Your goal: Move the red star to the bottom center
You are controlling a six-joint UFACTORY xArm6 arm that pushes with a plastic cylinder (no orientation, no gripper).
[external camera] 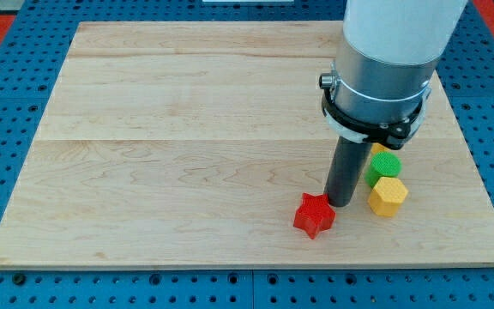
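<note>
The red star (314,215) lies near the view's bottom, a little right of the board's middle. My tip (340,202) stands on the board just to the star's upper right, touching or nearly touching it. The arm's wide body hides the view's upper right, so only parts of the blocks there show.
A yellow hexagon block (388,196) and a green round block (383,166) sit just right of my tip. A sliver of another yellow block (376,149) peeks out above the green one. The wooden board (187,154) has its bottom edge just below the star.
</note>
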